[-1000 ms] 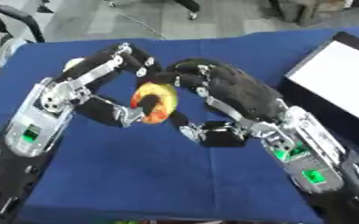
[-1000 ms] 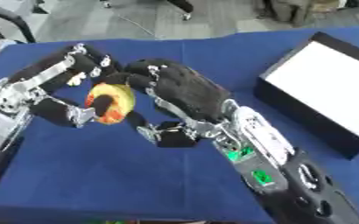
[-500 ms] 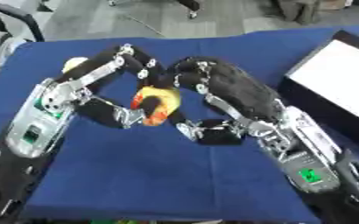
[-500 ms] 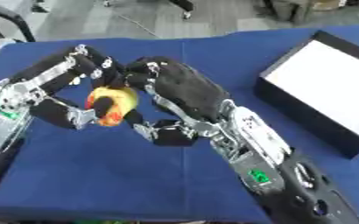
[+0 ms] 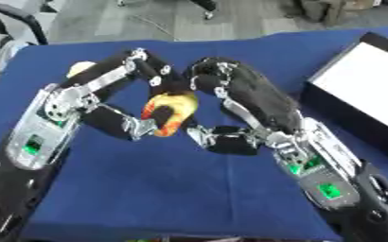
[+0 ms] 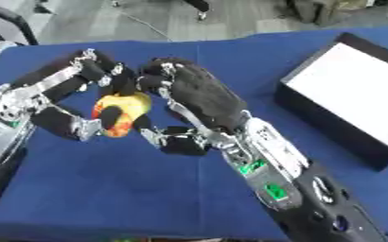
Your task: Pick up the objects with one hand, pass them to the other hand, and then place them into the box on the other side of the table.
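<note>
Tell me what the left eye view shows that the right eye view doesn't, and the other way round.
Only the left eye view shows a small pale round thing on the blue cloth past the left hand; in the right eye view it cannot be seen. Only the right eye view shows the black box nearly whole, with its near corner; the left eye view cuts it off at the picture's edge. Both show the left hand and the right hand meeting over the blue table, their fingers curled round the yellow and red object between them.

Bright, even lighting; soft blur throughout.
</note>
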`<act>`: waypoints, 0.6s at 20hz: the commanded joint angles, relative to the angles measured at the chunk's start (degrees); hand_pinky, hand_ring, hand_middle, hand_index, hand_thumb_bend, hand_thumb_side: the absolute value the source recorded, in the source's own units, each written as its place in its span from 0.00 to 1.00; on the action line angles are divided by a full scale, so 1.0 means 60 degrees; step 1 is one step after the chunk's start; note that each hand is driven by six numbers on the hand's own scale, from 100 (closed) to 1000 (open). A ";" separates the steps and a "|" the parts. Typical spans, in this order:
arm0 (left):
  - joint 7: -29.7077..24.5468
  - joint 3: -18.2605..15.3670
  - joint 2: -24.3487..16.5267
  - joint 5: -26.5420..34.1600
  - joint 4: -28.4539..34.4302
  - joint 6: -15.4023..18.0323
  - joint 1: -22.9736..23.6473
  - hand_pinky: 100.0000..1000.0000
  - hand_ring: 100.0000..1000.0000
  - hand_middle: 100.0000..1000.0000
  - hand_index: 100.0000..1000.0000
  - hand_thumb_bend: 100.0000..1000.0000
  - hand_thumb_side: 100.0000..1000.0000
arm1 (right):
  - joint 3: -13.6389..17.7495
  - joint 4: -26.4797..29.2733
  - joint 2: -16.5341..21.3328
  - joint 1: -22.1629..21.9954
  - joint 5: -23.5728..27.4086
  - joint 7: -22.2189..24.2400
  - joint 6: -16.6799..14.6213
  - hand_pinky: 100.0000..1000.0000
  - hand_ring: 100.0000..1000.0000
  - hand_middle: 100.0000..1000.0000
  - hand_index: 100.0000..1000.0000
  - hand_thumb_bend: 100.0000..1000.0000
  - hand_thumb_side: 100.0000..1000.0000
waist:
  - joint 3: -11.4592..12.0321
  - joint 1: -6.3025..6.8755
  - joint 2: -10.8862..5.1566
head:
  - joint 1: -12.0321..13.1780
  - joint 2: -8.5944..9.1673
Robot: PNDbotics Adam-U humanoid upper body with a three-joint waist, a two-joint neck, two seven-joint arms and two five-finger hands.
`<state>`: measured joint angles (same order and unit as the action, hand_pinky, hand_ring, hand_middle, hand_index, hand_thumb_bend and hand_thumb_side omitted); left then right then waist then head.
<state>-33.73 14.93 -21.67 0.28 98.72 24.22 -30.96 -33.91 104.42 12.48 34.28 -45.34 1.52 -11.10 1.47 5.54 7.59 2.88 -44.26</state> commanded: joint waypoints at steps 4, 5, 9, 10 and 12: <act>-0.0230 -0.0083 -0.0113 -0.0217 0.0060 0.0098 -0.0165 0.74 0.46 0.50 0.63 0.00 0.19 | 0.0146 0.0056 0.0014 0.0139 0.0033 -0.0066 -0.0117 0.73 0.70 0.42 0.31 0.00 0.00 | -0.0019 -0.0015 -0.0083 | -0.0023 0.0023; -0.0250 -0.0087 -0.0109 -0.0260 0.0036 0.0127 -0.0163 0.74 0.46 0.50 0.63 0.00 0.19 | 0.0153 0.0059 0.0015 0.0138 0.0028 -0.0069 -0.0122 0.73 0.70 0.42 0.31 0.00 0.00 | -0.0020 -0.0016 -0.0083 | -0.0023 0.0023; -0.0250 -0.0182 -0.0116 -0.0404 -0.0177 0.0104 -0.0158 0.75 0.48 0.53 0.70 0.00 0.35 | 0.0237 0.0103 0.0073 0.0139 -0.0002 -0.0119 -0.0119 0.73 0.70 0.42 0.33 0.00 0.00 | -0.0047 -0.0033 -0.0080 | -0.0033 0.0023; -0.0219 -0.0224 -0.0108 -0.0448 -0.0292 0.0084 -0.0178 0.75 0.49 0.54 0.71 0.00 0.36 | 0.0271 0.0132 0.0109 0.0140 -0.0008 -0.0140 -0.0117 0.73 0.70 0.43 0.33 0.00 0.00 | -0.0059 -0.0045 -0.0080 | -0.0036 0.0023; -0.0136 -0.0294 -0.0098 -0.0465 -0.0447 0.0075 -0.0227 0.75 0.49 0.54 0.71 0.00 0.38 | 0.0303 0.0175 0.0182 0.0147 0.0001 -0.0145 -0.0114 0.73 0.70 0.43 0.33 0.00 0.00 | -0.0070 -0.0063 -0.0081 | -0.0046 0.0023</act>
<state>-34.80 14.05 -21.67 -2.31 96.08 24.75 -31.30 -33.05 104.25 13.01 34.27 -45.30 1.11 -11.88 1.07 5.32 7.72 2.80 -44.26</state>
